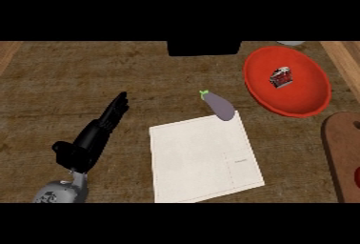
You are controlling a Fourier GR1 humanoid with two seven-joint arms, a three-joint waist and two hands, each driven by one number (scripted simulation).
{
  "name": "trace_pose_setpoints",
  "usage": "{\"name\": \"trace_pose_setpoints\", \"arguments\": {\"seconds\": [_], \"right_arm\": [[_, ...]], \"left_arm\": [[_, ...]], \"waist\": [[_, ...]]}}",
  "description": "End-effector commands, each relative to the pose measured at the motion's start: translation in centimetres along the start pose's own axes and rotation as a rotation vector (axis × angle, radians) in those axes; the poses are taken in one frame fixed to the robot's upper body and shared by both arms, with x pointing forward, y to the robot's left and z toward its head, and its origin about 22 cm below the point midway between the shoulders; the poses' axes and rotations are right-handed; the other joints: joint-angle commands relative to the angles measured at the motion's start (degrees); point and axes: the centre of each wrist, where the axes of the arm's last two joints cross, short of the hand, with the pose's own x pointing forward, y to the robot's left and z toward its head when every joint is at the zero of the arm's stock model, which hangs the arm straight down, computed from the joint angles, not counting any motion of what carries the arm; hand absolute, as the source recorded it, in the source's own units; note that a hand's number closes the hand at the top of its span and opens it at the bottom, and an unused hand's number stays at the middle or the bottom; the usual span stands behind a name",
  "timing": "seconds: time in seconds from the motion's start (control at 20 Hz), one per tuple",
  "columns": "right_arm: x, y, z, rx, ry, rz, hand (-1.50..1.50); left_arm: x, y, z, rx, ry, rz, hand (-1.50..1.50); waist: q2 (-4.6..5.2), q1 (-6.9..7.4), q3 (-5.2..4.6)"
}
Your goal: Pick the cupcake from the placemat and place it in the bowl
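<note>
The cupcake (282, 77) already sits in the red bowl (309, 107), upper right; the placemat (200, 159) lies bare. The left hand (95, 136), fingers straight and close together, rests at left. It may lie tipped, hard to tell; risk looks slight.

My black left hand (95, 136) on its grey forearm shows at left. Far right, the red bowl (309, 102) holds a red-and-white cupcake (282, 77). Purple, green-stemmed eggplant (220, 106); white placemat (200, 157); brown wood-grained counter (84, 76).
</note>
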Motion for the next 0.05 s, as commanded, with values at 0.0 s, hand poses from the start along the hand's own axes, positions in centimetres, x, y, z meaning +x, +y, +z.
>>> {"name": "trace_pose_setpoints", "arguments": {"seconds": [0.0], "right_arm": [[-2.11,-5.98,1.59,0.010,-0.018,-0.030,-1.50]], "left_arm": [[-0.34,-0.58,1.38,-0.023,-0.020,0.006,0.00]], "waist": [[0.26,1.16,0.03]]}}
